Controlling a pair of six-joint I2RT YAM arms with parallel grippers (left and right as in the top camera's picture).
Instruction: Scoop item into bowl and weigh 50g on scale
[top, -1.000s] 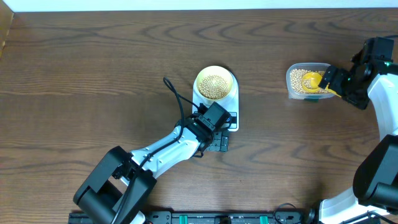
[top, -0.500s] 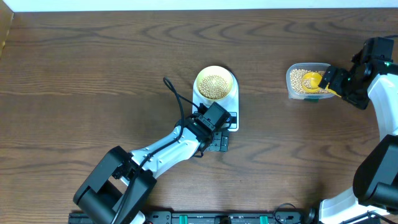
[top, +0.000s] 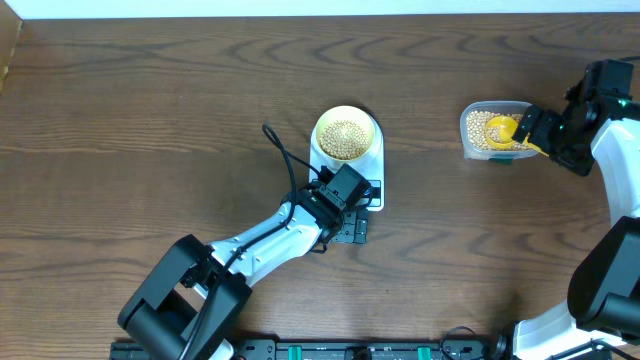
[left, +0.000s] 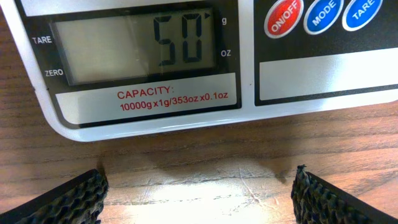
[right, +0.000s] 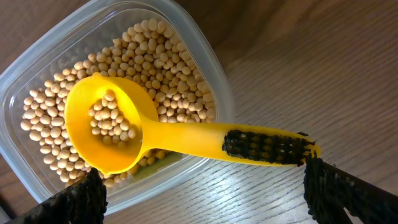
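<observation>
Overhead: your bowl (top: 319, 135) of beans (top: 346, 138) sits on the scale (top: 374, 160), with the left gripper (top: 345, 195) at its front edge and the right gripper (top: 548, 135) beside the tub (top: 470, 115). Left wrist: the display (left: 134, 50) reads 50 g, and your fingers (left: 62, 199) are spread wide, holding nothing. Right wrist: the scoop (right: 124, 134), part-filled, lies in the tub with its handle over the rim, and your fingers (right: 348, 193) are spread wide, not clamped on it.

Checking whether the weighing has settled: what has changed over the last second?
Nothing visibly changed. The left gripper is open in front of the scale, which reads 50, and the bowl of beans sits on it. The right gripper is open by the scoop, which lies in the tub.
</observation>
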